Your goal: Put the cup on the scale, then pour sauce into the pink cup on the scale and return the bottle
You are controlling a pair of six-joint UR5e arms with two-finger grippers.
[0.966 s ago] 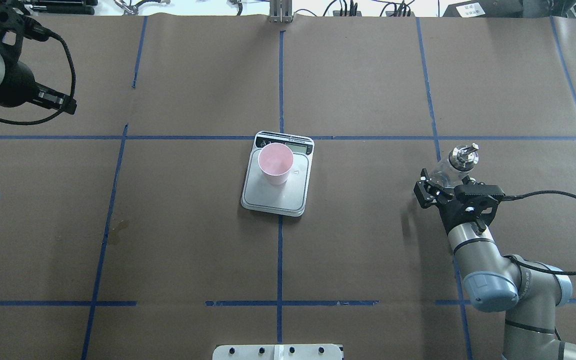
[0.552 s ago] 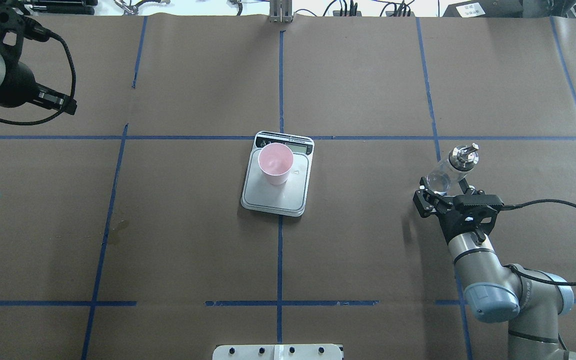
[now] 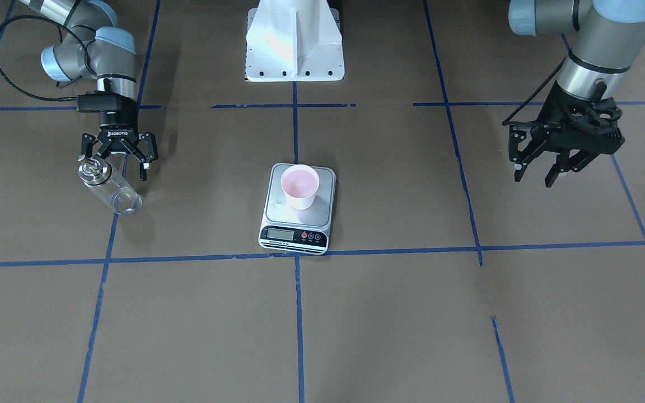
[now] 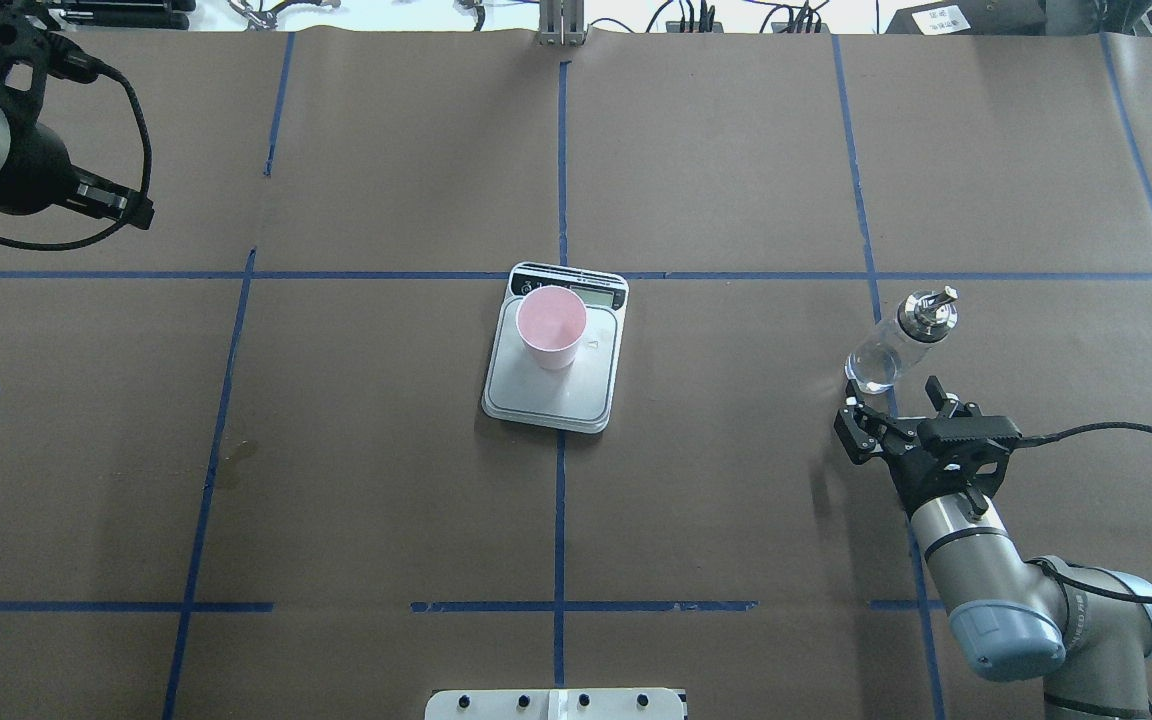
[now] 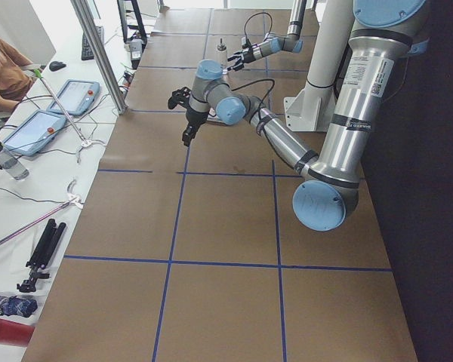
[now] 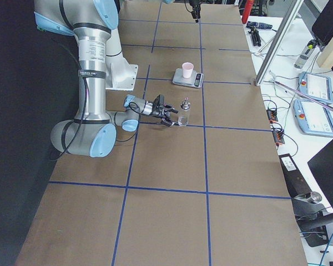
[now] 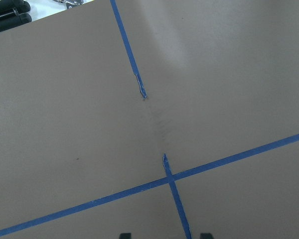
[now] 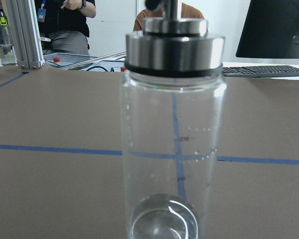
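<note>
The pink cup [image 4: 551, 325] stands upright on the silver scale [image 4: 556, 398] at the table's centre; both also show in the front view, the cup [image 3: 300, 187] on the scale [image 3: 323, 208]. The clear glass bottle [image 4: 896, 345] with its metal spout cap stands upright on the table at the right, nearly empty, with a trace of clear liquid at its bottom [image 8: 164, 224]. My right gripper [image 4: 891, 402] is open and empty, just behind the bottle on the robot's side and not touching it. My left gripper [image 3: 535, 176] is open and empty, held high at the far left.
The robot's white base plate [image 3: 294, 45] sits at the near middle edge. Blue tape lines cross the brown table cover. A small stain [image 4: 236, 455] marks the left half. Tablets and cables [image 6: 316, 88] lie beyond the far edge.
My right gripper, which was open around the bottle, has drawn back toward the robot. The bottle stays standing in place. The left arm, cup and scale have not moved.
</note>
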